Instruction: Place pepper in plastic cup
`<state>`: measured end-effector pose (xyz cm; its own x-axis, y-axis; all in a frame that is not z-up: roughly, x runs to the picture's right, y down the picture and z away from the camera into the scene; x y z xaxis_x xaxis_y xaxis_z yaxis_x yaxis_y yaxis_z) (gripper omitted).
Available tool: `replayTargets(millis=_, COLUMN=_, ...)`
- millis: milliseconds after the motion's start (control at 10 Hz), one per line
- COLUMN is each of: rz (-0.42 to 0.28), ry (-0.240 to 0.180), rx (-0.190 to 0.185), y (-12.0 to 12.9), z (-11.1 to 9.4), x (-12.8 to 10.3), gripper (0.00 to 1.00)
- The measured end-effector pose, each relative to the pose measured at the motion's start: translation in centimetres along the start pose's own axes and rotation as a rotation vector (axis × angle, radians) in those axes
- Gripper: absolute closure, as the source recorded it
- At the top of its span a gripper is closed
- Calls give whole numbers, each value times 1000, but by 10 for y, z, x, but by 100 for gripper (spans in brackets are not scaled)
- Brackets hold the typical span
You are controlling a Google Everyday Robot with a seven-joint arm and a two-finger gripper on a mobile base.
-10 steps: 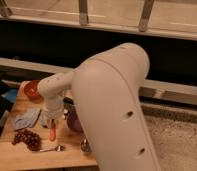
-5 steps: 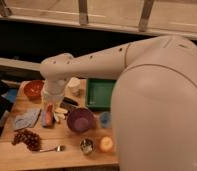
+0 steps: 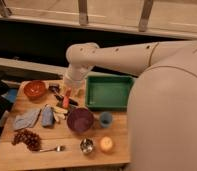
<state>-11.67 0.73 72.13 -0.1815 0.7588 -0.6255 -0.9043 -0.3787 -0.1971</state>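
Observation:
My gripper [image 3: 65, 96] hangs from the arm over the back left of the wooden table [image 3: 117, 155]. It is shut on the pepper [image 3: 66, 101], a slim red-orange chili that hangs upright from the fingers, just behind the purple bowl [image 3: 80, 120]. The plastic cup [image 3: 106, 119], small and light blue, stands right of the purple bowl and in front of the green tray [image 3: 109, 92]. It is a bowl's width to the right of the pepper and nearer the front.
An orange bowl [image 3: 34, 89] sits at the back left. A blue cloth [image 3: 26, 120] and small packets [image 3: 56, 113] lie left of the purple bowl. Dark grapes [image 3: 27, 139], a fork [image 3: 53, 148], a metal cup [image 3: 86, 145] and an orange fruit [image 3: 106, 144] line the front.
The gripper has lifted the pepper up and carried it right and toward the back, from over the front left of the table. The arm has swung to the right.

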Motion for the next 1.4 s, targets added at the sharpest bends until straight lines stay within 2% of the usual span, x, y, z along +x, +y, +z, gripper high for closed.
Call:
replayTargets(millis=200, rz=34, ry=-17, rx=4, y=-46, z=-5, x=-14, gripper=100)
replayTargets(millis=400, rz=-6, ry=-20, rx=-2, y=-82, z=-9, x=-13, gripper=100)
replayTargets(millis=500, rz=-85, ry=-21, rx=-12, y=-100, z=-12, x=-10, gripper=100)
replayTargets(millis=600, rz=-207, ry=-19, rx=-22, y=-115, z=-16, x=-5, gripper=100)
replayTargets(millis=800, rz=-401, ry=-11, rx=-34, y=-130, z=-21, x=7, gripper=100)
replayTargets(millis=900, rz=-477, ry=-9, rx=-39, y=-136, z=-23, x=12, gripper=100)
replayTargets(millis=1000, rz=-510, ry=-10, rx=-42, y=-140, z=-24, x=14, gripper=100)
replayTargets(millis=1100, rz=-534, ry=-11, rx=-42, y=-142, z=-25, x=15, gripper=100)
replayTargets(millis=1300, rz=-498, ry=-7, rx=-25, y=-139, z=-20, x=12, gripper=100)
replayTargets(millis=1400, rz=-464, ry=-4, rx=-6, y=-147, z=-13, x=9, gripper=100)
